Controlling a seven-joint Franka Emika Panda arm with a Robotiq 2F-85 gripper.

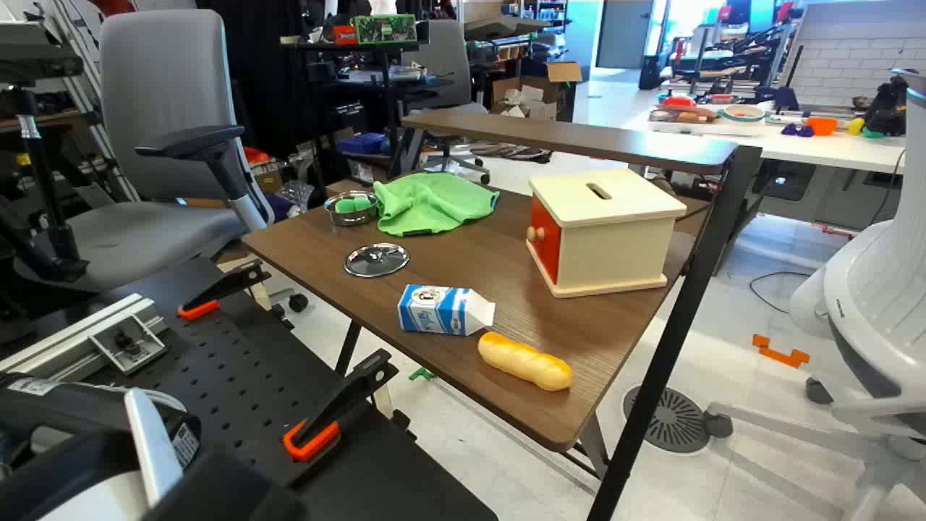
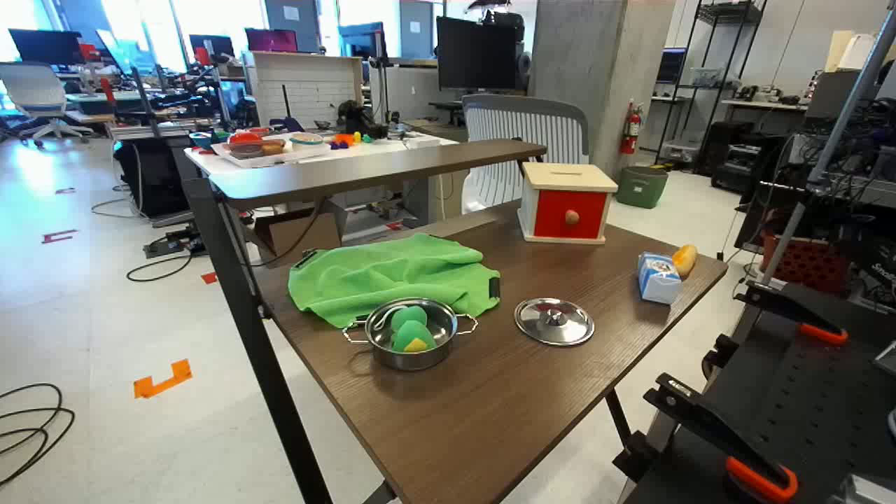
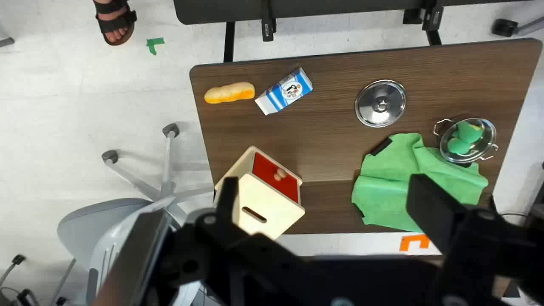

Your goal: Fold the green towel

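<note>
Fingers [image 3: 435, 208] stand wide apart in the wrist view, one below and left of centre, its partner at lower right, so you have nothing pinched in the gripper [image 3: 325, 180]. Your green towel [image 3: 391, 182] lies on the brown table [image 3: 327, 136], right of centre and below the middle of the wrist frame, partly hidden by the finger at lower right. In both exterior views it is spread out and rumpled, with loose ridges but no deliberate fold.

From that, you look to be at the approach, with the first fold not yet made. Your next move probably calls for bringing the gripper over an edge of the cloth, coming down to the tabletop, and narrowing the fingers on a single corner. The corner with the black tab [image 3: 381, 145], at the towel's upper left in the wrist view, seems your best choice: bare wood lies beside it, and the lid [image 3: 380, 103] sits above it, apart.

Be warier at the towel's upper right, where the pot [image 2: 409, 359] hides the edge; you cannot tell whether it rests on the cloth, and a pull there might drag it. Mind the raised shelf [image 2: 364, 175] too, crossing the upper middle of the frame in an exterior view, behind the towel. Once you have the corner, carry it low across the cloth before letting go.
</note>
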